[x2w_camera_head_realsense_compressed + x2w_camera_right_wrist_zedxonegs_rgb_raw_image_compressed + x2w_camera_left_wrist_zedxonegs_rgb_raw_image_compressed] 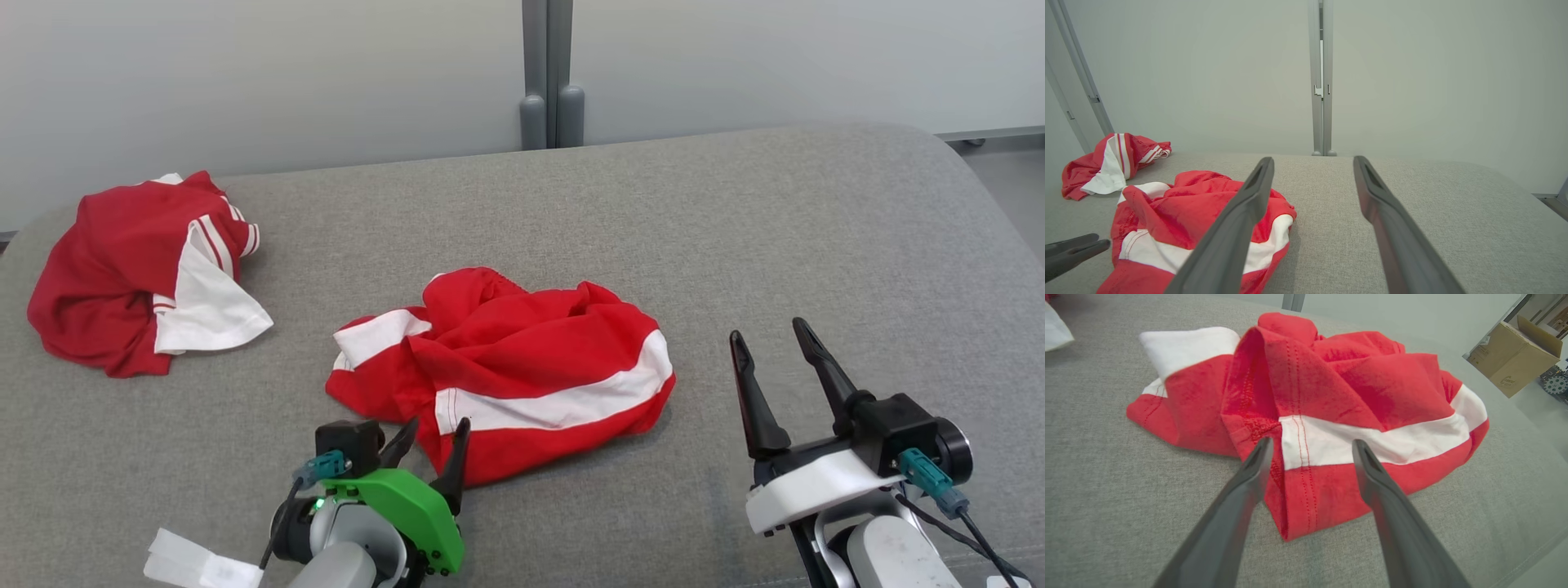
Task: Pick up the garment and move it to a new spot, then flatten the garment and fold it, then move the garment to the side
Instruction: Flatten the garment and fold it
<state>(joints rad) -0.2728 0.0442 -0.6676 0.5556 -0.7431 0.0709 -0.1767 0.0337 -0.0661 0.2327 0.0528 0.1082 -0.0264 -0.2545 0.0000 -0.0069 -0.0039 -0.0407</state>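
Left jaws wide at garment (pixel 531 359) edge, right jaws well clear

Red garment (pixel 522 359) with white bands, a crumpled heap at mid grey surface (pixel 775 237)

Near centre, the garment (pixel 522 367) is bright red, crossed by a broad white band with red stitching. At far left, a second garment (pixel 106 278) is deeper red, with a white panel and thin red-and-white stripes. The padded surface (pixel 735 229) is a mottled grey weave. The left gripper (pixel 438 425) has dark fingers and a green bracket (pixel 400 506). The right gripper (pixel 768 331) has dark fingers and a white bracket (pixel 816 486). The wall (pixel 245 73) is pale grey, and the cardboard box (pixel 1515 363) is tan.
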